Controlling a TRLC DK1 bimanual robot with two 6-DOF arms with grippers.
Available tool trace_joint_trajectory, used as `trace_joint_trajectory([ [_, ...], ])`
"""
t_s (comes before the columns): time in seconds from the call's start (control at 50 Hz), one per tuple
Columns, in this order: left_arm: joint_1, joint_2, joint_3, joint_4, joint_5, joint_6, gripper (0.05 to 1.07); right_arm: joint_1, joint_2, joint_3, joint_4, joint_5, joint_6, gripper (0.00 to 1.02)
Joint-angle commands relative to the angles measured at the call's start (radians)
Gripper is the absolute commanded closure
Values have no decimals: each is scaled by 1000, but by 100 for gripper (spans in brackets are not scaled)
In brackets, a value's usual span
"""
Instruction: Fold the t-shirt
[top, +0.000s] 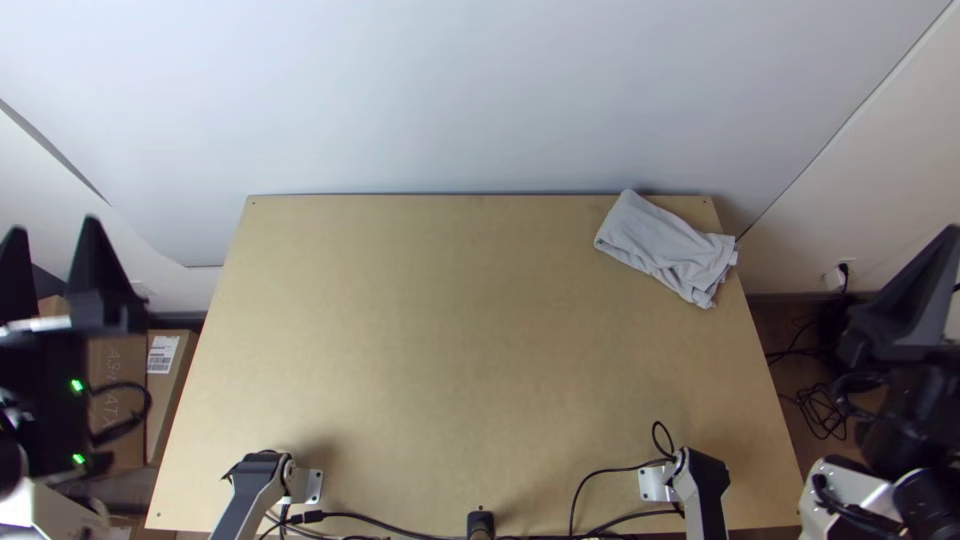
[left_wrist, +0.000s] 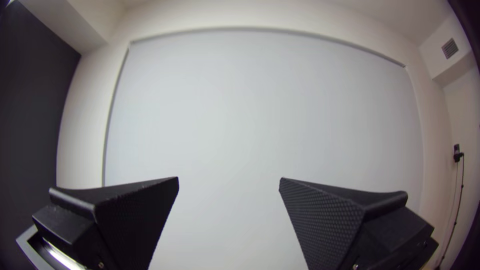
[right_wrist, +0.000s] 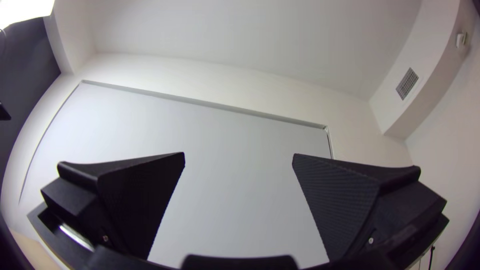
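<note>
While neither arm touches the cloth, no fold is in hand: the left tool (left_wrist: 229, 178) is raised outside the left side of the worktop (top: 440, 340), and the right tool (right_wrist: 239, 155) is raised outside the right side. Both are found open, fingers spread wide, with nothing between them.

The t-shirt (top: 665, 245), pale grey, lies at the worktop's far right corner, well apart from the left tool and nearer the right one, though clear of it. It is gathered into a compact, layered strip set at a slant. Its end toward the middle is fairly flat; the opposite end is rumpled, with loose edges reaching slightly past the side of the worktop. The number of folds cannot be told.

In my assessment, the garment is either folded roughly and set aside or awaiting a proper start. If more work is required, the right tool should come inward, lower to the rumpled end, pinch it and draw the garment toward the middle, where both arms could spread and square it.
</note>
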Motion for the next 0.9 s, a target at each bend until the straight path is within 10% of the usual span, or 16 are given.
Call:
trace_joint_trajectory([
  [0.0, 7, -161, -210, 130, -17, 67, 10, 7, -72, -147, 2, 26, 38, 3],
  [0.88, -16, -555, -1305, 788, 82, 58, 10, 43, -550, -1034, 168, 77, -25, 3],
])
